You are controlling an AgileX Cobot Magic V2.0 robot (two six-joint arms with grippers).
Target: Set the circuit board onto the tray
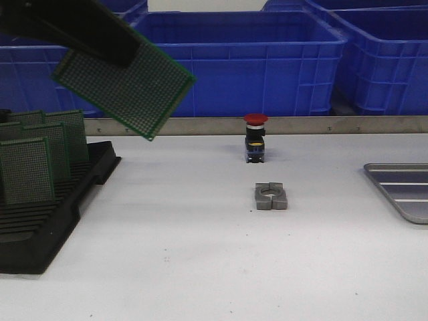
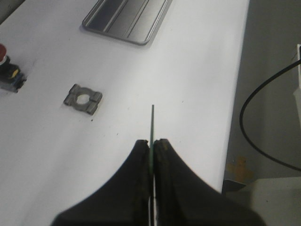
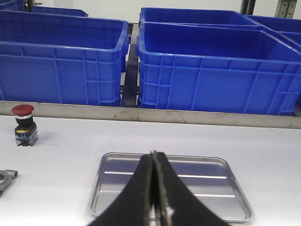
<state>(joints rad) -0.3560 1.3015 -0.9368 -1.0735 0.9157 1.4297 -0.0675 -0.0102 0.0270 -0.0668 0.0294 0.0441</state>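
Note:
My left gripper (image 1: 117,50) is shut on a green perforated circuit board (image 1: 127,83) and holds it tilted, high above the table's left side. In the left wrist view the board (image 2: 152,125) shows edge-on between the shut fingers (image 2: 141,155). The silver-grey ridged tray (image 1: 401,190) lies at the table's right edge, partly cut off; it also shows in the left wrist view (image 2: 127,21). My right gripper (image 3: 154,155) is shut and empty, held level and pointing toward the tray (image 3: 207,179); it is out of the front view.
A black slotted rack (image 1: 40,221) at the left holds several upright green boards (image 1: 27,170). A red-capped push button (image 1: 255,137) and a grey metal clamp block (image 1: 271,196) stand mid-table. Blue crates (image 1: 267,60) line the back behind a metal rail.

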